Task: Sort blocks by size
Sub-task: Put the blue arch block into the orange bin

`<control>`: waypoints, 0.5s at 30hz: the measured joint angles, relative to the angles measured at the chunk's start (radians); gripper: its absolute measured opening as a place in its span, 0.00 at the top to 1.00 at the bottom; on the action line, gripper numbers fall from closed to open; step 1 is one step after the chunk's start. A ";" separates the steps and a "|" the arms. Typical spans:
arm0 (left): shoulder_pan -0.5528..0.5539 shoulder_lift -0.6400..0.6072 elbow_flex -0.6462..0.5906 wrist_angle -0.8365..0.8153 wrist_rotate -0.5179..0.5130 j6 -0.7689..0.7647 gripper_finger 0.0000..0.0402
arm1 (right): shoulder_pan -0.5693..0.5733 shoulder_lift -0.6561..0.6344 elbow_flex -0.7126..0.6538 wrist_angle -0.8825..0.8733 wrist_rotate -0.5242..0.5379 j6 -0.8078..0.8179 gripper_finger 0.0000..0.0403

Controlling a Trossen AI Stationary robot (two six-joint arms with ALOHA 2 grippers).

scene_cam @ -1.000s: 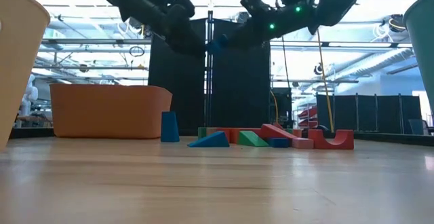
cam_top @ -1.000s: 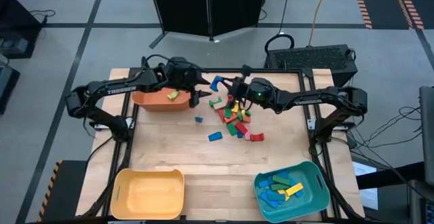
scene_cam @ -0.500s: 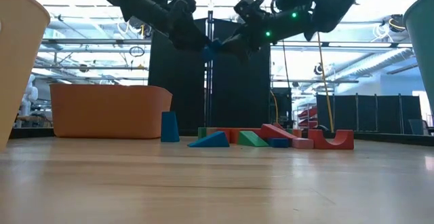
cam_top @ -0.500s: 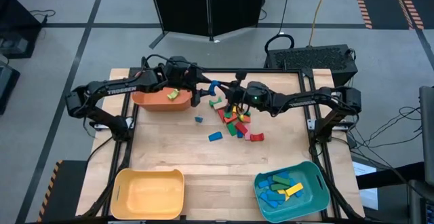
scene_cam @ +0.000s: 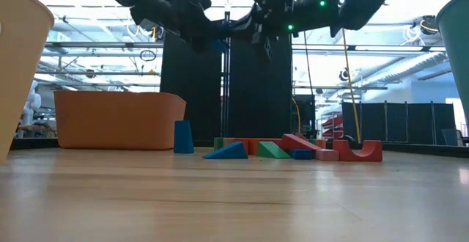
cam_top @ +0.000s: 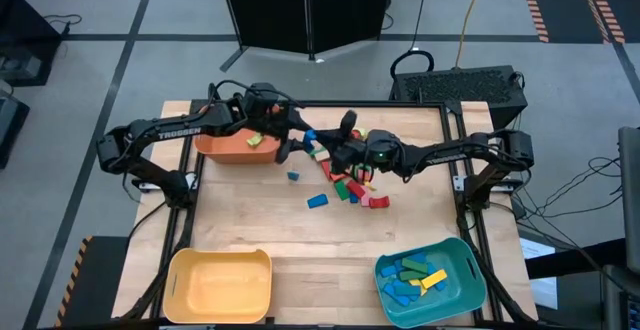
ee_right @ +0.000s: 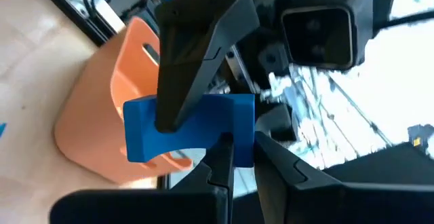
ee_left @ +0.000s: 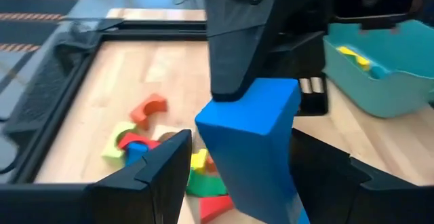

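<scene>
A blue arch block (cam_top: 308, 133) hangs in the air between my two grippers, beside the orange bin (cam_top: 235, 142). It also shows in the left wrist view (ee_left: 254, 136) and the right wrist view (ee_right: 190, 132). My right gripper (cam_top: 318, 140) is shut on it. My left gripper (cam_top: 293, 140) is open, with one finger (ee_right: 196, 61) in front of the block and the other behind; I cannot tell whether they touch it. The other blocks lie in a pile (cam_top: 348, 175) on the table below. My right gripper pinches the blue block's end (ee_right: 239, 146) between its two fingers, coming level from the table's right side. The block is lifted clear of the table and sticks out toward my left gripper.
A yellow bin (cam_top: 220, 282) stands at the near left. A teal bin (cam_top: 430, 278) with several blocks stands at the near right. Loose blue blocks (cam_top: 317, 200) and a red arch (cam_top: 378, 202) lie around the pile. Bare wood lies between the pile and the near bins.
My right gripper has carried the blue block toward the table's left edge and a little up, to my left gripper. The block now stands between my left gripper's fingers.
</scene>
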 joint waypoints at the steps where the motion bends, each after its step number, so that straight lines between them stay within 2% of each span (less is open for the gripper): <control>1: 0.000 0.000 0.000 -0.004 0.010 0.006 0.41 | 0.001 0.000 0.000 0.005 -0.016 -0.004 0.93; 8: 0.000 -0.001 0.000 -0.006 0.045 0.011 0.44 | 0.000 0.000 -0.002 0.028 -0.042 0.003 0.93; 15: 0.000 0.000 0.001 -0.008 0.056 0.024 0.63 | 0.001 0.000 -0.002 0.030 -0.051 0.007 0.93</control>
